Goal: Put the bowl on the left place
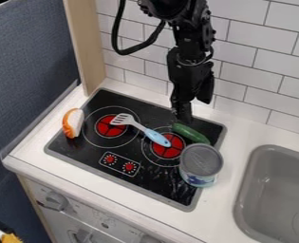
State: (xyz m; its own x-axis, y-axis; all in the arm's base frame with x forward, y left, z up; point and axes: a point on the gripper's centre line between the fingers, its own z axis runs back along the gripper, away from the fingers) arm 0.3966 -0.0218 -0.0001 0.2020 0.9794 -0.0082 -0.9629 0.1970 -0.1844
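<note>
A can with a grey top (201, 165) has a green cucumber (191, 134) just behind it. Left of the can lies a blue-handled spatula (145, 130); right of it is a grey sink (239, 201), behind it a white tiled wall (259, 59).

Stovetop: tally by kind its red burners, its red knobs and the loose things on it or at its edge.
Red burners: 2
Red knobs: 2
Spatula: 1
Cucumber: 1
Round tin: 1
Orange-and-white item, kind unclear: 1
Total: 8
</note>
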